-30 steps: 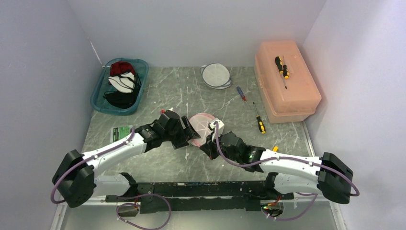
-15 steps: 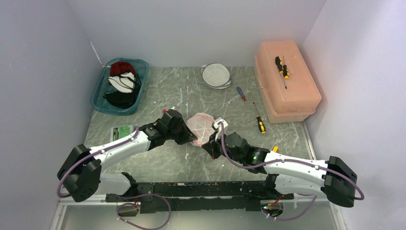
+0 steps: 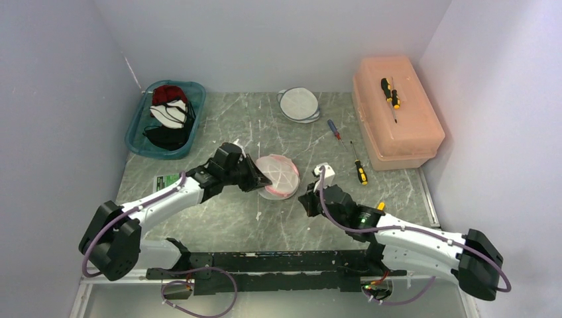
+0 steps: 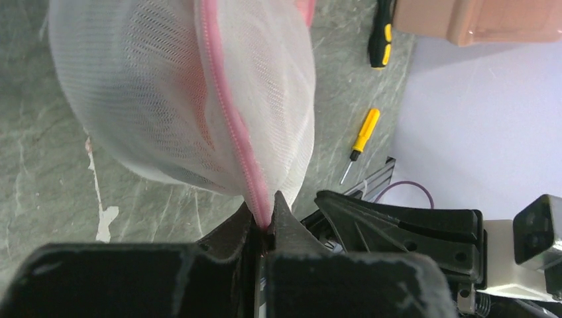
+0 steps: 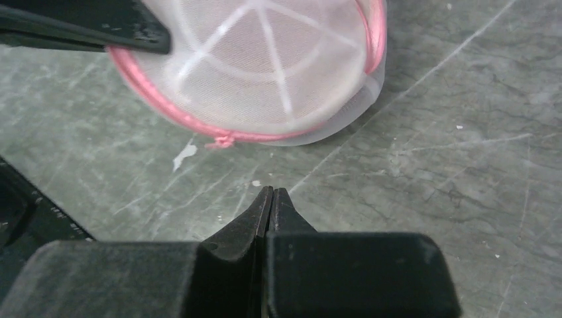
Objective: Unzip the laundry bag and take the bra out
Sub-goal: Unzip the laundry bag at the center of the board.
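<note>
The laundry bag (image 3: 279, 175), a round white mesh pouch, sits at the middle of the table (image 3: 225, 222). Its pink zipper band (image 4: 228, 119) runs round the rim, still closed along every stretch on show (what's inside can't be made out through the mesh). The left gripper (image 4: 264, 222) has that band pinched tight between its fingertips, biting on the bag's left edge. Over on the right wrist view, a small pink tab (image 5: 222, 140) sticks out of the rim towards the near side, and nothing is touching it. The right gripper (image 5: 272, 192) has its tips pressed together on nothing at all, low over the bare table, near the bag's near-right rim but apart from it.

Further out: a black-and-yellow screwdriver (image 3: 358, 167) and a red-and-blue one (image 3: 335, 130) lie to the right, with a peach toolbox (image 3: 397, 122) beyond, two more screwdrivers (image 3: 390, 94) on its lid. A white round pouch (image 3: 298, 103) sits at the back, a teal bin of garments (image 3: 164, 119) far left, and a green card (image 3: 169, 182) beside the left arm.
</note>
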Action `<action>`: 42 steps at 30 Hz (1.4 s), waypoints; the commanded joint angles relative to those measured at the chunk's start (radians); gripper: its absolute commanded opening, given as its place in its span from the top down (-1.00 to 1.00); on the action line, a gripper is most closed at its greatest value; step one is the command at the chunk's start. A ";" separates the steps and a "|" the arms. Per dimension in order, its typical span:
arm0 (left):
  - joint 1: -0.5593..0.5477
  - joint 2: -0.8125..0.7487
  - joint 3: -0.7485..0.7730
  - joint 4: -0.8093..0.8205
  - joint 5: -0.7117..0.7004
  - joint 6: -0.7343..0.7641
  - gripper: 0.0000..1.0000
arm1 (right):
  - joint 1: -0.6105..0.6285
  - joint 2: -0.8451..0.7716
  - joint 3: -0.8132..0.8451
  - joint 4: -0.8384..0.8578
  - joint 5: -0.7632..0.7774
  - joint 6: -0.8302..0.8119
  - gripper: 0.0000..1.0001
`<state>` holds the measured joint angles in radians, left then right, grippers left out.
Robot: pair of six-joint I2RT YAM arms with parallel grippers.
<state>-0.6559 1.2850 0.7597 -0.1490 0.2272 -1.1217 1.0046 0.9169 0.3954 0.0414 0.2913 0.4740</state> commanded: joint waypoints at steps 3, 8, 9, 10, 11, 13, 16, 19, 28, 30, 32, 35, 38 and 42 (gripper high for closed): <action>0.060 0.040 0.113 0.078 0.212 0.177 0.95 | 0.012 -0.163 0.018 0.006 -0.022 -0.088 1.00; 0.073 0.116 0.261 0.047 0.344 0.279 0.95 | 0.033 -0.213 0.069 -0.077 -0.018 -0.122 1.00; 0.073 0.126 0.275 0.050 0.360 0.286 0.95 | 0.034 -0.219 0.072 -0.086 -0.017 -0.116 1.00; 0.073 0.134 0.285 0.055 0.368 0.289 0.95 | 0.033 -0.223 0.073 -0.094 -0.012 -0.106 1.00; 0.073 0.143 0.290 0.054 0.367 0.291 0.95 | 0.033 -0.223 0.065 -0.097 -0.008 -0.093 1.00; 0.074 0.153 0.276 0.054 0.357 0.289 0.95 | 0.032 -0.216 0.040 -0.085 -0.014 -0.052 1.00; 0.075 0.153 0.202 0.106 0.346 0.254 0.95 | 0.029 -0.193 -0.015 -0.018 -0.056 0.006 0.30; 0.076 0.151 0.130 0.141 0.332 0.215 0.95 | -0.007 -0.169 -0.082 0.125 -0.142 0.069 -0.13; 0.095 0.120 0.030 0.151 0.251 0.102 0.95 | -0.226 -0.090 -0.187 0.462 -0.473 0.183 -0.37; 0.101 0.115 0.020 0.151 0.230 0.069 0.95 | -0.255 -0.061 -0.198 0.549 -0.533 0.216 -0.40; 0.109 0.101 -0.007 0.158 0.217 0.015 0.95 | -0.268 -0.032 -0.204 0.606 -0.567 0.253 -0.44; 0.118 0.073 -0.061 0.231 0.207 -0.079 0.95 | -0.278 0.018 -0.202 0.655 -0.598 0.288 -0.46; 0.122 0.054 -0.083 0.260 0.203 -0.123 0.95 | -0.286 0.059 -0.197 0.681 -0.614 0.305 -0.46; 0.124 0.037 -0.100 0.276 0.191 -0.151 0.95 | -0.302 0.110 -0.192 0.683 -0.619 0.307 -0.46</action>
<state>-0.5377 1.3632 0.6735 0.0563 0.4484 -1.2037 0.7174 0.9916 0.1928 0.6247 -0.2840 0.7547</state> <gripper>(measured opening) 0.057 0.729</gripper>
